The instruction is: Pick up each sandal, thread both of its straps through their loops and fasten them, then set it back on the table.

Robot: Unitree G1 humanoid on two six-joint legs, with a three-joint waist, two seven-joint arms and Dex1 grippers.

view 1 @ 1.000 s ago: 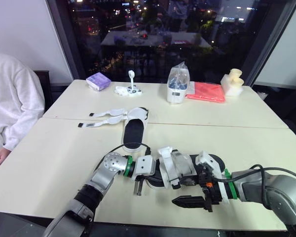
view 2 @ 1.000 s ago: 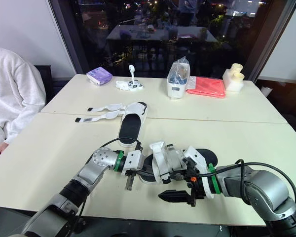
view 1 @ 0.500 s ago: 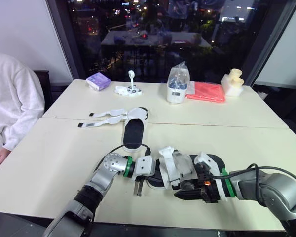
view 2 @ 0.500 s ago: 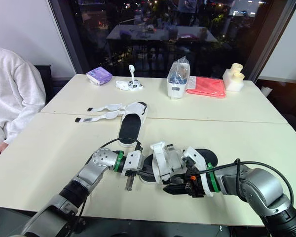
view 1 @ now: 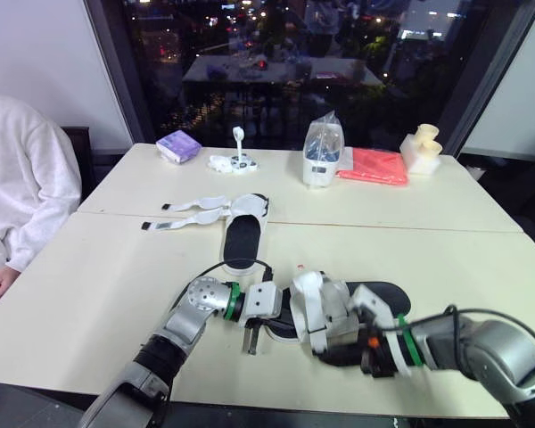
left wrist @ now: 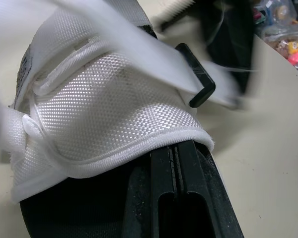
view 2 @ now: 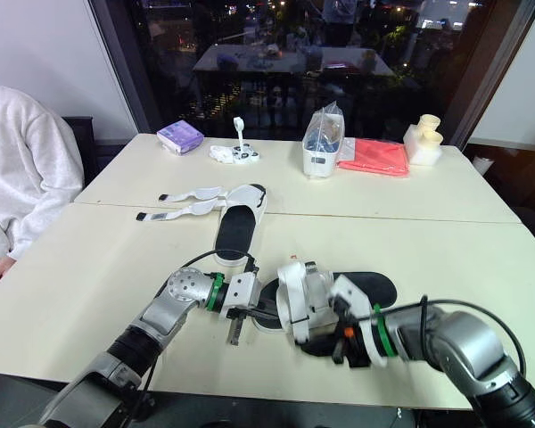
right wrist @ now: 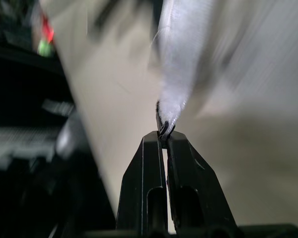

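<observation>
Lowered a little during the last second, the right gripper (right wrist: pixel 164 135) now sits tucked against the near sandal (view 1: pixel 385 292), its fingers closed on the tip of a white strap (right wrist: pixel 176 84). That sandal lies close to the front edge of the tabletop (view 1: pixel 89 285), about midway along it. The left gripper (left wrist: pixel 174 148) is closed, its fingertips under the rim of the sandal's white mesh upper. The other sandal (view 1: pixel 241 234) lies near the middle of the tabletop, its two straps spread flat toward the left edge.
</observation>
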